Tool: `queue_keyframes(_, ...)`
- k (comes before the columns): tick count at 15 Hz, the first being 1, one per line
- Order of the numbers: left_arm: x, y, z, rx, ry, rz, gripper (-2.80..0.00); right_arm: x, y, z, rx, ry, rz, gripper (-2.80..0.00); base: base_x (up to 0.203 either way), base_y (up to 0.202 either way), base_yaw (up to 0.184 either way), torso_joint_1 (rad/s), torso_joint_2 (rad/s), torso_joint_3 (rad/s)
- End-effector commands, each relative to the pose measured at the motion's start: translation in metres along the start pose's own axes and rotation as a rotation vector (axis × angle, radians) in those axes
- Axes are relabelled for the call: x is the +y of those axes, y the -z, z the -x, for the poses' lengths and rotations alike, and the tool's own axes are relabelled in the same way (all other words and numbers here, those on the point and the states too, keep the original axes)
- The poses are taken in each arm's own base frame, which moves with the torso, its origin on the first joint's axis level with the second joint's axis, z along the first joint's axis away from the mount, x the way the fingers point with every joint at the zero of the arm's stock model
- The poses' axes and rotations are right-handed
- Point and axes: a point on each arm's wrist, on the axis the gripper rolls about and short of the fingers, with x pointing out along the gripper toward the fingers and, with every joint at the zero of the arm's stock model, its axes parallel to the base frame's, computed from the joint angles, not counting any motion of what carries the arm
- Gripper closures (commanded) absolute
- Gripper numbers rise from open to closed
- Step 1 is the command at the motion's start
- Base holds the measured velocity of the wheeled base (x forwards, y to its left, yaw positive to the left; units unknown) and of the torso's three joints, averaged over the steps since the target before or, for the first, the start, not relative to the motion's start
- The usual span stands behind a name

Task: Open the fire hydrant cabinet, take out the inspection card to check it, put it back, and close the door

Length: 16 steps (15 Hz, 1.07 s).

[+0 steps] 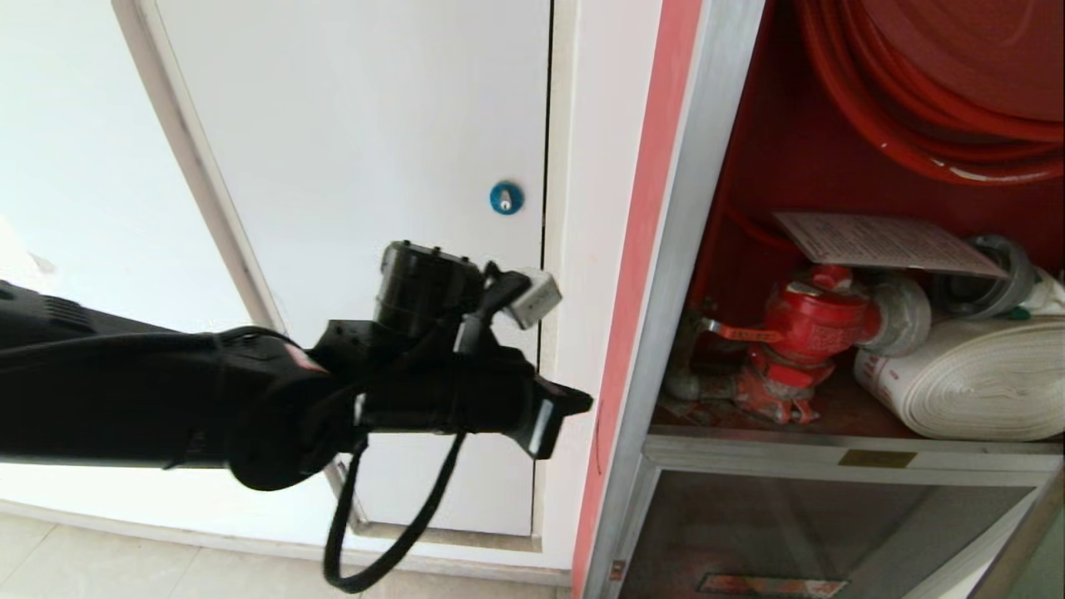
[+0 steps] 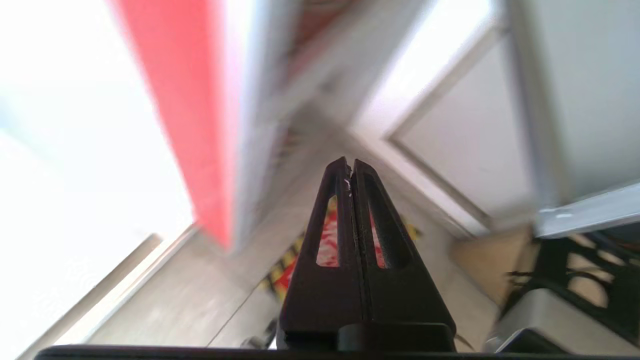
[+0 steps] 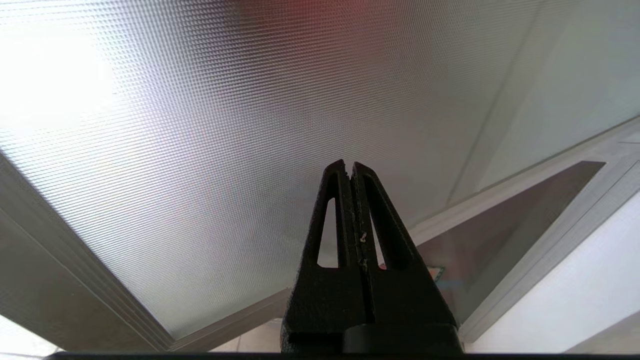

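Inside fire hydrant cabinet (image 1: 666,249): one inspection card (image 1: 882,243); left gripper (image 1: 574,408) clenched empty; right gripper (image 3: 350,167) clenched

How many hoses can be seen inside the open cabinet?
2. A red hose is coiled on the reel at the top of the cabinet. A white rolled hose lies on the shelf, right of the red valve. More may be out of frame.

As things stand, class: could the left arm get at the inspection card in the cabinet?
Probably yes. The fire hydrant cabinet stands open, the inspection card lies uncovered atop the hydrant valve, and nothing blocks the left end effector; it is shut, though.
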Motion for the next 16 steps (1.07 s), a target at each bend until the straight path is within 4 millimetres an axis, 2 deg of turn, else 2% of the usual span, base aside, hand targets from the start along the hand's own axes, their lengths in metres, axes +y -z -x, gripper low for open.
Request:
queue_keyframes(1, 0.006, -0.003, 0.052, -0.058, -0.081, 0.007, 0.00, 0.000, 0.000, 0.000, 0.000, 0.001, 0.000, 0.00, 0.000, 0.000, 0.000, 0.000, 0.00, 0.000)
queue_keyframes(4, 0.022, 0.018, 0.115, -0.078, -0.249, 0.013, 0.00, 0.000, 0.000, 0.000, 0.001, 0.000, 0.000, 0.00, 0.000, 0.000, 0.000, 0.000, 0.00, 0.000)
queue_keyframes(8, 0.018, 0.036, 0.180, -0.147, -0.437, 0.012, 0.00, 0.000, 0.000, 0.000, 0.001, -0.001, 0.000, 0.00, 0.000, 0.000, 0.000, 0.000, 0.00, 0.000)
queue_keyframes(12, -0.022, 0.048, 0.234, -0.280, -0.618, -0.043, 0.00, 0.000, 0.000, 0.000, 0.001, -0.001, 0.000, 0.00, 0.000, 0.000, 0.000, 0.000, 0.00, 0.000)
queue_keyframes(16, -0.067, 0.068, 0.273, -0.393, -0.856, -0.074, 0.00, 0.000, 0.000, 0.000, 0.001, 0.000, 0.000, 0.00, 0.000, 0.000, 0.000, 0.000, 0.00, 0.000)
